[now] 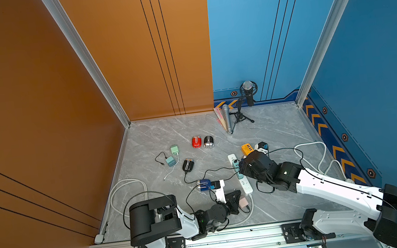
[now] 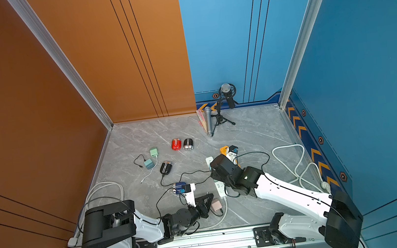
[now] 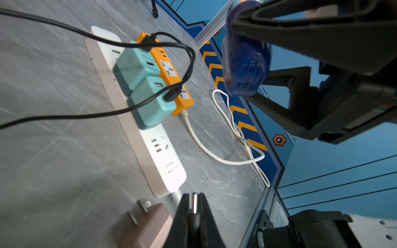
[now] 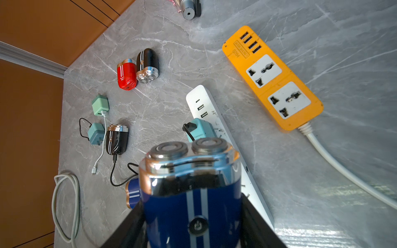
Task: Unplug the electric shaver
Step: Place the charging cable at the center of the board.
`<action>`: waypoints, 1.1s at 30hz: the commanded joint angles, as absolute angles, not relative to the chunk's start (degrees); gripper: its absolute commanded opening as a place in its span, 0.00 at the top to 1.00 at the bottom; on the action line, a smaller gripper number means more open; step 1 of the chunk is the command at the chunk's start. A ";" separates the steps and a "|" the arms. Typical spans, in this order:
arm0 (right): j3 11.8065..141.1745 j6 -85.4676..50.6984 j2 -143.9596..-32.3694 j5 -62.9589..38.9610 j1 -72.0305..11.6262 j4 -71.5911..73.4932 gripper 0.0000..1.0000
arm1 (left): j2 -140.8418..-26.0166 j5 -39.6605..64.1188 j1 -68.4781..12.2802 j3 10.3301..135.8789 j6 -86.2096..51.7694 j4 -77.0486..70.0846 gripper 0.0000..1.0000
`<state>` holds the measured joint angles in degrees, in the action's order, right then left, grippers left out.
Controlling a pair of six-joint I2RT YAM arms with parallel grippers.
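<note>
The grey marble desk (image 1: pixel 179 127) is boxed in by an orange wall (image 1: pixel 34 98) on the left, blue walls (image 1: pixel 377 56) far and right, and a metal rail (image 1: pixel 232 239) along the near edge. The far left and far right of it lie bare, while white cord loops (image 1: pixel 312 157) crowd the right edge. Two power strips lie right of centre, one white (image 1: pixel 246 185) and one orange (image 4: pixel 272 81). Two microphones (image 1: pixel 248 90) sit at the far wall. My right pincer (image 4: pixel 191 219) grasps the blue shaver (image 3: pixel 245 62) above the white strip, twin silver heads pointing away from the pincer, white stripes down its body, its charging port bare. I count five shavers: this one, a second blue (image 1: pixel 202 184) on the desk, one red (image 1: pixel 196 142), and two black (image 1: pixel 208 142), the nearer one (image 1: pixel 188 165) with a black cable in it. Five adapters: two teal (image 3: pixel 137 64) on the white strip, one green (image 1: pixel 174 149), one grey-teal (image 1: pixel 170 161), one pink (image 1: pixel 243 202). My left pincer (image 3: pixel 194 201) is clenched just beside the pink one.
</note>
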<state>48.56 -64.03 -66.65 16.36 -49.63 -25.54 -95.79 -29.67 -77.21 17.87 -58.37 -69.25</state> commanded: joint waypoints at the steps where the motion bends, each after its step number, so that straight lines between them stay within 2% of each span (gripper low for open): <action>1: 49.26 -61.71 -64.46 18.58 -50.35 -26.90 0.72 | -94.75 -31.74 -76.70 15.27 -60.85 -68.99 1.00; 4: 48.66 -61.08 -62.33 19.81 -50.53 -27.81 0.72 | -94.95 -30.35 -75.47 13.84 -62.00 -68.88 0.94; 10: 46.71 -61.48 -58.66 21.30 -50.80 -28.53 0.72 | -97.72 -27.43 -72.44 12.38 -65.67 -68.86 0.89; 14: 46.94 -60.57 -57.93 21.88 -51.46 -30.16 0.72 | -98.95 -24.33 -70.67 12.27 -66.68 -68.76 0.80; 18: 47.32 -59.43 -57.74 22.66 -51.77 -31.25 0.72 | -98.82 -24.03 -70.41 11.28 -67.88 -68.80 0.63; 21: 48.05 -58.71 -58.07 23.08 -51.53 -31.86 0.72 | -97.79 -23.92 -70.34 10.17 -69.02 -68.82 0.56; 26: 51.24 -55.52 -60.76 21.99 -50.04 -31.99 0.72 | -95.19 -23.01 -70.33 8.38 -69.13 -68.60 0.32; 33: 60.91 -47.48 -69.58 18.43 -46.48 -32.19 0.71 | -92.27 -22.25 -70.27 6.24 -69.40 -67.81 0.20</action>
<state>56.34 -53.04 -66.85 19.46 -47.77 -31.94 -93.23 -23.29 -70.81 7.40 -69.49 -69.91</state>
